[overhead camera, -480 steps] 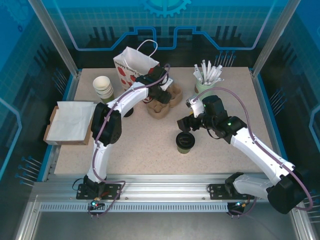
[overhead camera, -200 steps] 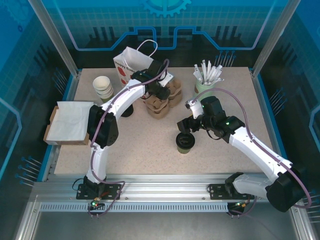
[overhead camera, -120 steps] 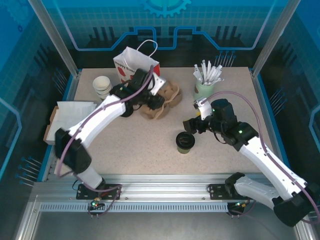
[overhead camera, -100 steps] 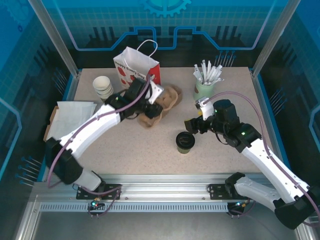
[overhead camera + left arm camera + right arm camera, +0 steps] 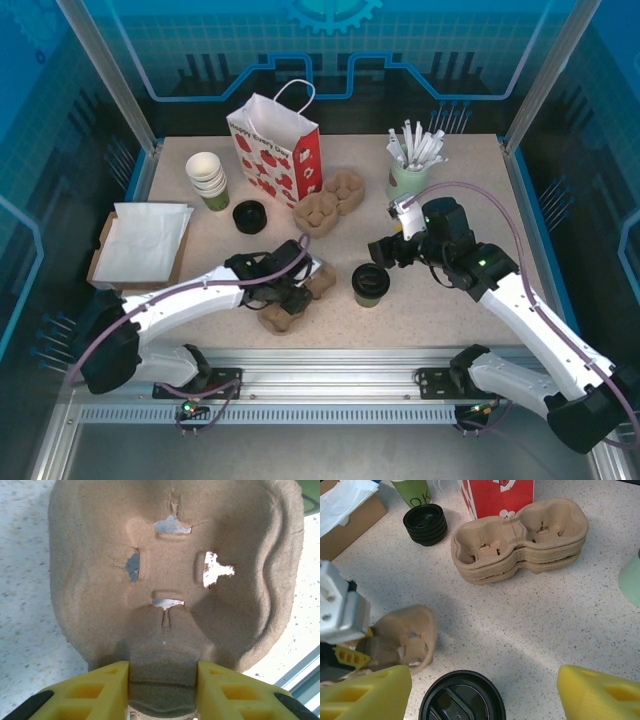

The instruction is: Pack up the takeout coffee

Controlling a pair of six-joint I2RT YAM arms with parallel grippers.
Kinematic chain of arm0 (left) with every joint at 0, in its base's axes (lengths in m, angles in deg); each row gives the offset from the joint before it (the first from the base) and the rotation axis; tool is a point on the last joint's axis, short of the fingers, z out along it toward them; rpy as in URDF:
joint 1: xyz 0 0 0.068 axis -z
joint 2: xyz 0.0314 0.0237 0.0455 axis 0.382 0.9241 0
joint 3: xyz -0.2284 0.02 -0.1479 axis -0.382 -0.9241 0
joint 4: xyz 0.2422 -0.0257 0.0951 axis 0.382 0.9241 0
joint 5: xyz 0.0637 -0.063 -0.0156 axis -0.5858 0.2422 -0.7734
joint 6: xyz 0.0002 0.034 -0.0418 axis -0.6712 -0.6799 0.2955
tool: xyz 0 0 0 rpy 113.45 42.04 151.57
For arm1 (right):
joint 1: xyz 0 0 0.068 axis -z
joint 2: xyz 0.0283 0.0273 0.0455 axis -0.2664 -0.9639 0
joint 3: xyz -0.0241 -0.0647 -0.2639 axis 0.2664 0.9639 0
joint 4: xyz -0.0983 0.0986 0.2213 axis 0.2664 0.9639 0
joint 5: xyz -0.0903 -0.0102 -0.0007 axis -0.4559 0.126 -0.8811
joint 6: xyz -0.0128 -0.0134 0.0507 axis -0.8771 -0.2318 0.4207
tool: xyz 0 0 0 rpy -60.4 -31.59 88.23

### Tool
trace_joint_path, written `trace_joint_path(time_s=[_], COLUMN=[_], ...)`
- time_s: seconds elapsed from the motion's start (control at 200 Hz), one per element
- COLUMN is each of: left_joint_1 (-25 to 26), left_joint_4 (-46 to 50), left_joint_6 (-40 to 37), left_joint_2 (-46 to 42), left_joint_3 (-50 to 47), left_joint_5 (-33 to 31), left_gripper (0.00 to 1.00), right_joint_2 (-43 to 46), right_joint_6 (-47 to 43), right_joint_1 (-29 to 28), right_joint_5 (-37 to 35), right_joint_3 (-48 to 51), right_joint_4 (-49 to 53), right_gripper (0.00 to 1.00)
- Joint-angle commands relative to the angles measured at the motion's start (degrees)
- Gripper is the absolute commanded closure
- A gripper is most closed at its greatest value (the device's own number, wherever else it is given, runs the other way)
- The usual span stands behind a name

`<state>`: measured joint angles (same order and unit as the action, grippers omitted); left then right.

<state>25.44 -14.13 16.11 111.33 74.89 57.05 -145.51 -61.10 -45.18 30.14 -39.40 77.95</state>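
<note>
The takeout coffee, a dark olive cup with a black lid, stands upright at the table's front middle. My right gripper hovers just above and behind it, open, with one yellow finger on each side of the lid and not touching. My left gripper is low at the front, left of the coffee. It is shut on the middle bridge of a brown pulp cup carrier. The red-and-white paper bag stands open at the back.
A stack of pulp carriers lies in front of the bag. Black lids and white cups are at the back left. A mint cup of white sticks is at the back right. A napkin box sits at the left edge.
My left arm has swung from the carrier stack at the back down to the front, bringing one carrier beside the coffee. The right arm has hardly moved.
</note>
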Motion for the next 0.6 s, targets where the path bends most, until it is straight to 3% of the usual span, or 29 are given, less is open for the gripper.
trace_joint_path(time_s=[0.0,0.28,0.46,0.595], left_joint_1=[1.85,3.69,3.69,2.3], left_joint_4=[-2.98,-2.9,-3.86,-3.19], left_joint_6=[1.16,0.16,-0.14,-1.59], left_joint_2=[3.39,7.86,5.82,2.1], left_joint_3=[0.35,2.46,3.36,5.64], left_joint_5=[-1.52,-1.57,-1.36,-2.83], left_gripper=[0.63,0.6,0.44,0.37], right_joint_2=[0.03,0.17,-0.74,-0.58], right_joint_6=[-0.31,-0.56,-0.49,-0.52], right_joint_1=[-0.68,-0.67,-0.7,-0.73], right_joint_5=[-0.53,-1.18,-0.52,-0.57], right_joint_3=[-0.57,-0.65,-1.45,-2.31], right_joint_4=[1.07,2.11,2.0,1.88], right_gripper=[0.22,0.22,0.22,0.22])
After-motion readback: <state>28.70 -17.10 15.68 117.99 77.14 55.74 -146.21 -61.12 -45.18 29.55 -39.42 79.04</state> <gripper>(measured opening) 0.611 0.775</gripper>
